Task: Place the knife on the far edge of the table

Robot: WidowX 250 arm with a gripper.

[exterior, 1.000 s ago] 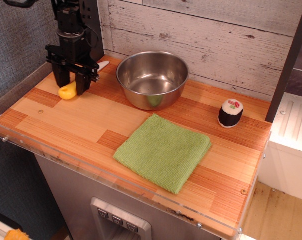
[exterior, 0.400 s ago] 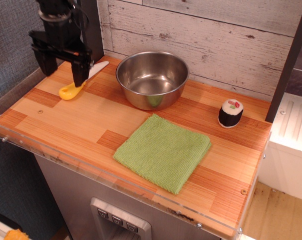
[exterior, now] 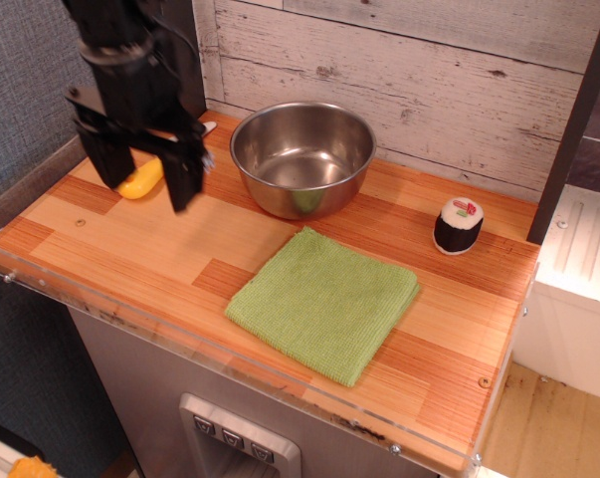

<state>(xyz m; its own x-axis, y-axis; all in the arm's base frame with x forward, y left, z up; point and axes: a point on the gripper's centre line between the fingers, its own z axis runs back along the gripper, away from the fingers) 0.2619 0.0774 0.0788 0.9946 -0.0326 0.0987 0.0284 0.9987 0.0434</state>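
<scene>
The small plastic toy knife with a cream-white blade and chunky yellow handle [exterior: 143,178] lies flat on the wooden plank worktop [exterior: 130,259], in the far left corner, close to the whitewashed board wall [exterior: 399,70]. Only part of the yellow handle and a sliver of the pale blade tip show; the rest is hidden behind the robot's black gripper [exterior: 145,179]. The knife appears to rest on the wood under its own weight, with nothing clamped on it.

The gripper hangs above and in front of the knife. Its two black fingers [exterior: 185,179] stand spread apart, pointing down, with nothing between them. In my judgement the knife is already set down at the far edge and released, so the task looks complete or nearly so.

Just right of the knife stands a round stainless-steel bowl [exterior: 302,157], empty, its rim near the blade tip; whether they touch cannot be told. A folded green microfibre cloth [exterior: 324,302] lies flat nearer the front edge, well apart from the knife. A small toy sushi roll, black with a white and red top [exterior: 459,225], stands upright toward the right side.

The worktop is of light and reddish-brown planks, edged with a clear acrylic rim [exterior: 230,358] and carried on a grey base [exterior: 170,398]. Grey textured fabric [exterior: 31,80] covers the wall on the left.
</scene>
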